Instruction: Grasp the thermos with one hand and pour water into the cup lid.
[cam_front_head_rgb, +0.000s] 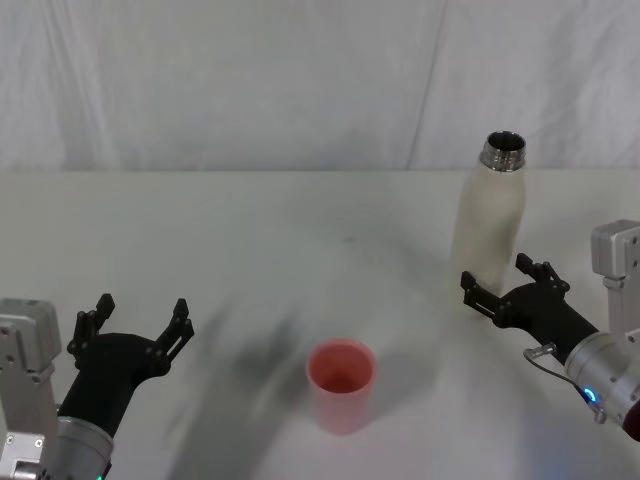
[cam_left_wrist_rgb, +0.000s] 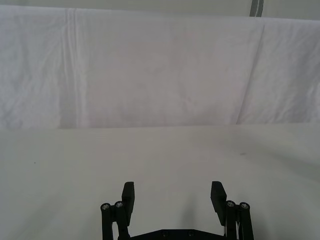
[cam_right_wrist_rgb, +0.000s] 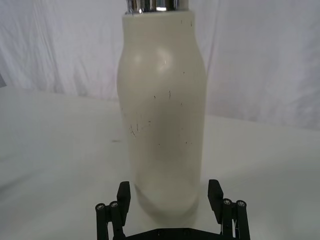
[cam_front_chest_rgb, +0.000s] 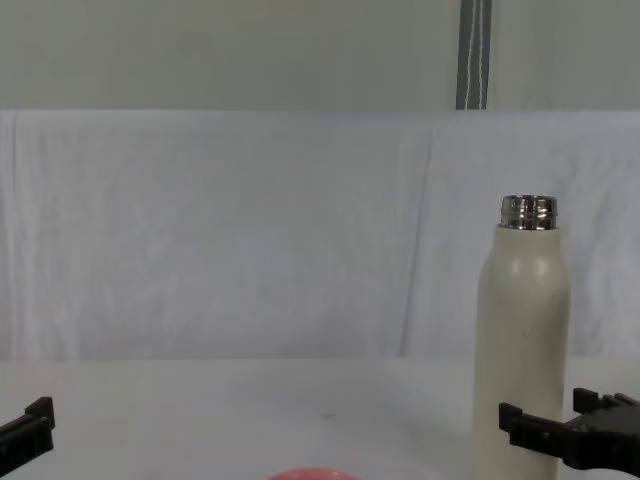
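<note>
The thermos (cam_front_head_rgb: 488, 225), a tall cream-white bottle with an open steel neck, stands upright at the right of the table; it also shows in the chest view (cam_front_chest_rgb: 522, 340). My right gripper (cam_front_head_rgb: 497, 275) is open at the thermos's base. In the right wrist view the bottle (cam_right_wrist_rgb: 162, 125) sits between the two fingers of this gripper (cam_right_wrist_rgb: 169, 192), with small gaps on both sides. The pink cup lid (cam_front_head_rgb: 341, 385) stands upright, opening up, near the table's front centre, and its rim (cam_front_chest_rgb: 303, 474) peeks into the chest view. My left gripper (cam_front_head_rgb: 140, 312) hovers open at the front left, holding nothing (cam_left_wrist_rgb: 173, 192).
A white cloth-covered table (cam_front_head_rgb: 250, 250) runs back to a white draped backdrop (cam_front_head_rgb: 300, 80). There is bare surface between the cup lid and the thermos, and between the cup lid and the left gripper.
</note>
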